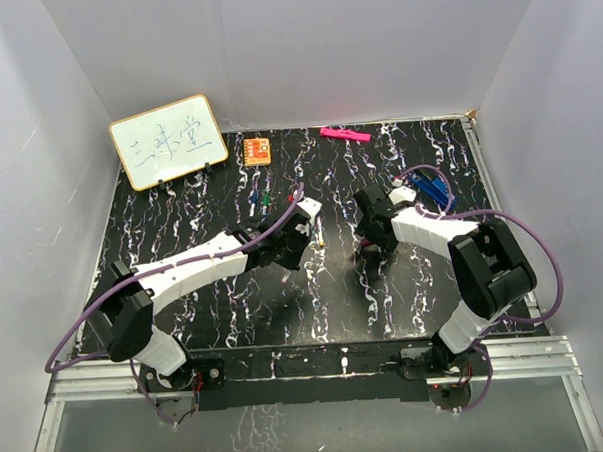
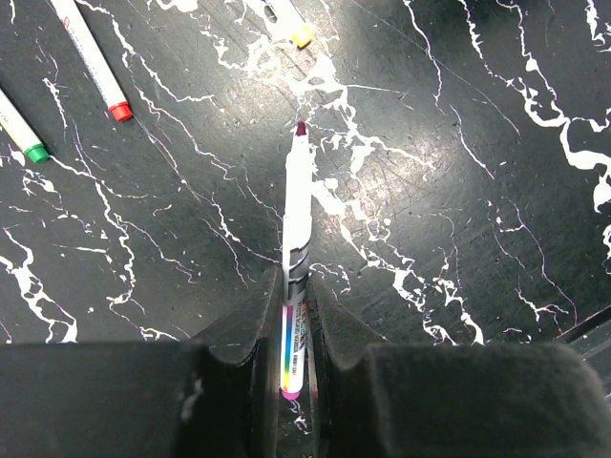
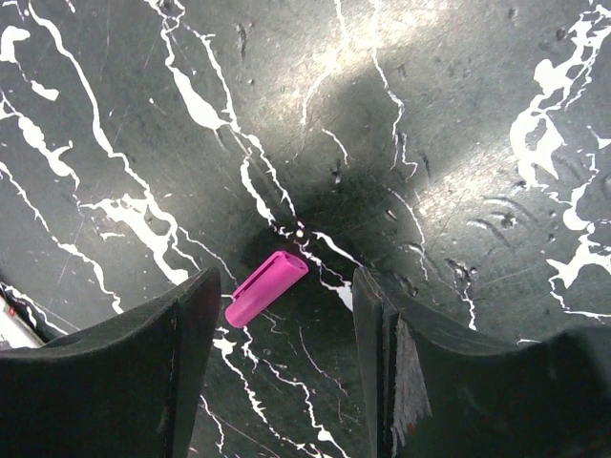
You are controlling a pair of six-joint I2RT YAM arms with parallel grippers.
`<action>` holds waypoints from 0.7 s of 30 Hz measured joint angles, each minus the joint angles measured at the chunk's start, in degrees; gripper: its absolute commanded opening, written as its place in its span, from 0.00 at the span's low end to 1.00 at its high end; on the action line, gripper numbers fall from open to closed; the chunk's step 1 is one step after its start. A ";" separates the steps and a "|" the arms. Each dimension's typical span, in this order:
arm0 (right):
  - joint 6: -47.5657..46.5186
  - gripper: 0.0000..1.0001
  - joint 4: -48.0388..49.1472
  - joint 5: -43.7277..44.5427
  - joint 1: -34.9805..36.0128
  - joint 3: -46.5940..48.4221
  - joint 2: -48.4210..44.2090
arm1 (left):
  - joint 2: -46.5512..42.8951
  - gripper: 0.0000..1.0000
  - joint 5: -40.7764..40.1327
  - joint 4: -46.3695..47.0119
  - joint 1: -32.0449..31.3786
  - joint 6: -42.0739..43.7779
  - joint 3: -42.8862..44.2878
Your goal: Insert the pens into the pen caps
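The black marbled table (image 1: 285, 307) is seen beneath both arms, with one whiteboard (image 1: 168, 140) propped at its far left corner. The left gripper (image 2: 294, 286) is closed on one white pen (image 2: 297, 200), which is gripped by the barrel with its dark red tip pointed away. Four more are counted beyond it: a red-ended pen (image 2: 95, 62), a green-ended pen (image 2: 21, 129), a blue-ended pen and a yellow-ended pen (image 2: 296, 29). The right gripper (image 3: 284, 286) is spread wide, and nothing is held by it. One magenta cap (image 3: 263, 291) is seen lying on the table between its fingers.
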 measured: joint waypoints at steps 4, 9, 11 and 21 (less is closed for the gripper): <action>0.11 0.54 0.04 0.13 -0.52 0.00 0.00 | 0.00 0.00 0.24 0.00 0.07 0.02 0.00; 0.31 0.52 0.26 -0.50 -0.70 0.00 0.13 | 0.02 0.00 0.57 0.00 0.07 0.02 0.00; 0.31 0.52 0.42 -1.09 -0.76 0.00 0.35 | 0.02 0.00 0.66 0.02 0.07 0.02 0.00; 0.39 0.48 1.36 -3.28 -0.81 -0.02 0.79 | 0.07 0.00 0.76 0.02 0.28 0.02 0.00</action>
